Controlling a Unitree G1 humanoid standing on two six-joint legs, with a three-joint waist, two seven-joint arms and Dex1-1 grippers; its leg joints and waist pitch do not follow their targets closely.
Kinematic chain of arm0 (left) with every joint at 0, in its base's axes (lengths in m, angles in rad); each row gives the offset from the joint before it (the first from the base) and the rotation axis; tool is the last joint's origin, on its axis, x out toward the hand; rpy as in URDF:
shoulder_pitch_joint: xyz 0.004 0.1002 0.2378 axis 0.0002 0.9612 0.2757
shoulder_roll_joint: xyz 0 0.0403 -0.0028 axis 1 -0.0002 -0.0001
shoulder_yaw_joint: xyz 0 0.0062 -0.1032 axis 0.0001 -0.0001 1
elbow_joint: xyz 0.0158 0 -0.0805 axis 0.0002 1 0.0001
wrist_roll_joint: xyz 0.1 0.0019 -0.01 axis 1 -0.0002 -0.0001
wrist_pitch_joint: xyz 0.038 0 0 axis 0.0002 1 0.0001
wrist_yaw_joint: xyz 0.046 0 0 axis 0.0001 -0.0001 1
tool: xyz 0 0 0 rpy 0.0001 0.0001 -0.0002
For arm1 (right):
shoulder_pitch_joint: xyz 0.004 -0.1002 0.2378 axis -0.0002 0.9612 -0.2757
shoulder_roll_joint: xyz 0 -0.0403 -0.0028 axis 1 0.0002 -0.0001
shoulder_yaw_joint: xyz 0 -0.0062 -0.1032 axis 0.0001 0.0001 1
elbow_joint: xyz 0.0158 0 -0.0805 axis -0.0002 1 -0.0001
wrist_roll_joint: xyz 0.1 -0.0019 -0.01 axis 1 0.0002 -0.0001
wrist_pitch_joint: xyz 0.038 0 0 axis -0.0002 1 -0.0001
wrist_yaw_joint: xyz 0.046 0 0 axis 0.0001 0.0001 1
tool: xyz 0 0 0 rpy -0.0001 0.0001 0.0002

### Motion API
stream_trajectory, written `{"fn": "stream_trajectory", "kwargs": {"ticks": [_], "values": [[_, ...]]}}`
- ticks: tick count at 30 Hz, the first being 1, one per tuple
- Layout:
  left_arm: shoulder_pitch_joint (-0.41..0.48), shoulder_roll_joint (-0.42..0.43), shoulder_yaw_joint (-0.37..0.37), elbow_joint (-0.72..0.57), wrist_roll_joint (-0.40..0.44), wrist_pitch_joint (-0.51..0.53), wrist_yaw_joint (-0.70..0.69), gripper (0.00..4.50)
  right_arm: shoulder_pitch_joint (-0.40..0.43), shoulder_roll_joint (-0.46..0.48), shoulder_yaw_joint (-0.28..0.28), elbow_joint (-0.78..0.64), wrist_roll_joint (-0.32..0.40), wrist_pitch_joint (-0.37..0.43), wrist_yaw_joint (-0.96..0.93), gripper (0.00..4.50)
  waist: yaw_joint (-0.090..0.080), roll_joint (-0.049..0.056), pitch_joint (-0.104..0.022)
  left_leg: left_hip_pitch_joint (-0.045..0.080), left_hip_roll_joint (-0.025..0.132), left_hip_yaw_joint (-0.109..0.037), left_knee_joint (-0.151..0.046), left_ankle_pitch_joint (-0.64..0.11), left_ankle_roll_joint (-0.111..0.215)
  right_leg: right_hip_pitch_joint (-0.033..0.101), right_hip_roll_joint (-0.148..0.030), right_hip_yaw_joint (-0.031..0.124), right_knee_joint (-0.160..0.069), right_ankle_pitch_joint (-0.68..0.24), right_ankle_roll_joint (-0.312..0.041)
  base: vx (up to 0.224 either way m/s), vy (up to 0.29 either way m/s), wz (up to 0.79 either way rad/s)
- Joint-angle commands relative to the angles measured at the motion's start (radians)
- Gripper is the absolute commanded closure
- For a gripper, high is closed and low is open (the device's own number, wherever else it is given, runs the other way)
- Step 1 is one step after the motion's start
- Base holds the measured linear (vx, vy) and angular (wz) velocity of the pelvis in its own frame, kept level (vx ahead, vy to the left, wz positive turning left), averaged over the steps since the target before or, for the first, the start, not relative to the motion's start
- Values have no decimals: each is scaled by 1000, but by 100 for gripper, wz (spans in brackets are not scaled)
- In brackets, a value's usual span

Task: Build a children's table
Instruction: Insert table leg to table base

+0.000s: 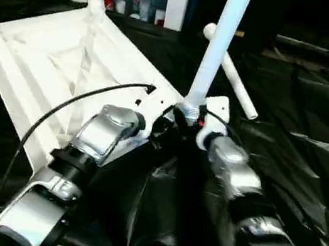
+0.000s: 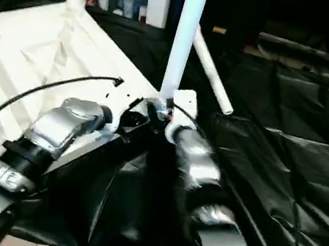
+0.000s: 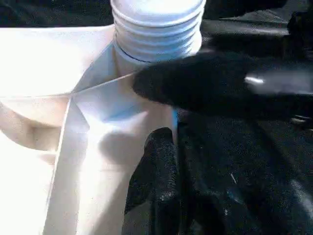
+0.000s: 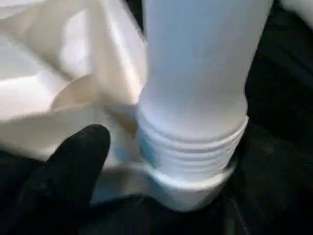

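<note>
White ribbed tabletop and white legs lie on glossy black sheeting; silver forearms, black fingers.

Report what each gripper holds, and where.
Right gripper: nothing; its jaws stand open around the threaded base of the white tubular leg. Left gripper: jaws shut at the edge of the white ribbed plastic tabletop; a hold cannot be told.
</note>
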Motion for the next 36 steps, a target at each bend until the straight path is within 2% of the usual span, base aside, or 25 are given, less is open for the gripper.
{"fn": "stream_trajectory", "kwargs": {"ticks": [1,2,3,4,5,8,10,12,13,16,18,23,26,28,35,36], "values": [[38,27,-35,0,-4,-25,-64,450,73,-45,69,-173,43,107,148,3,12,9,-59,-1,54,-11,-42,57,185,75,-87,53,-35,280,-303,0,0,0],[48,39,-42,-14,-7,-44,-87,450,98,-83,83,-239,54,127,190,3,12,6,-60,1,58,-12,-42,56,193,74,-87,51,-34,274,-300,0,0,0],[59,50,-48,-31,-14,-61,-118,450,120,-121,96,-296,58,140,225,3,14,2,-61,-2,56,-13,-40,66,194,77,-82,49,-33,266,-297,0,0,0],[66,60,-52,-45,-18,-57,-137,450,138,-154,105,-338,56,144,256,3,13,9,-63,-4,58,-14,-38,67,194,76,-85,49,-29,265,-302,0,0,0],[76,72,-58,-59,-21,-75,-161,450,157,-189,113,-381,58,150,290,3,14,10,-60,0,60,-13,-38,51,193,70,-86,48,-35,231,-306,0,0,0],[111,107,-65,-111,-47,-118,-245,450,208,-269,111,-506,109,200,376,3,18,14,-56,0,64,-13,-41,4,167,69,-85,49,-40,127,-313,0,0,0],[133,130,-64,-147,-73,-125,-301,450,238,-305,93,-575,145,230,417,3,24,17,-59,4,67,-13,-39,15,162,67,-86,52,-35,140,-312,0,0,0],[141,140,-63,-162,-85,-125,-321,450,259,-327,82,-612,161,251,436,3,26,16,-61,2,64,-12,-36,34,161,68,-84,51,-30,170,-314,0,0,0],[165,168,-65,-203,-115,-151,-384,450,286,-354,68,-656,178,275,455,3,26,14,-63,4,64,-12,-34,36,164,68,-84,51,-30,174,-320,0,0,0],[199,218,-77,-259,-137,-162,-461,450,322,-407,63,-713,176,304,473,3,31,15,-64,4,64,-13,-34,32,153,67,-85,50,-27,149,-312,0,0,0],[214,239,-79,-282,-144,-165,-490,450,337,-428,69,-729,170,310,482,3,39,19,-66,10,63,-11,-32,33,145,64,-83,50,-26,135,-308,0,0,0],[242,258,-81,-339,-168,-153,-530,450,353,-434,107,-729,144,298,485,3,48,12,-69,5,60,-10,-27,13,129,66,-86,51,-24,105,-306,0,0,0],[250,261,-84,-359,-170,-148,-534,450,349,-421,117,-738,154,305,491,3,48,14,-67,4,61,-12,-28,-35,97,65,-87,51,-28,22,-292,0,0,0],[252,261,-84,-363,-168,-149,-535,450,348,-423,127,-742,159,306,499,3,48,13,-69,5,60,-12,-28,-41,86,65,-86,52,-28,7,-284,0,0,0],[249,250,-86,-357,-155,-151,-523,450,329,-415,156,-689,124,249,509,3,51,9,-80,0,54,-12,-18,1,93,68,-84,51,-16,73,-281,0,0,0],[249,249,-87,-356,-155,-150,-520,450,328,-414,160,-680,116,240,510,20,52,9,-81,0,54,-12,-16,3,95,68,-83,51,-15,74,-283,0,0,0]]}}
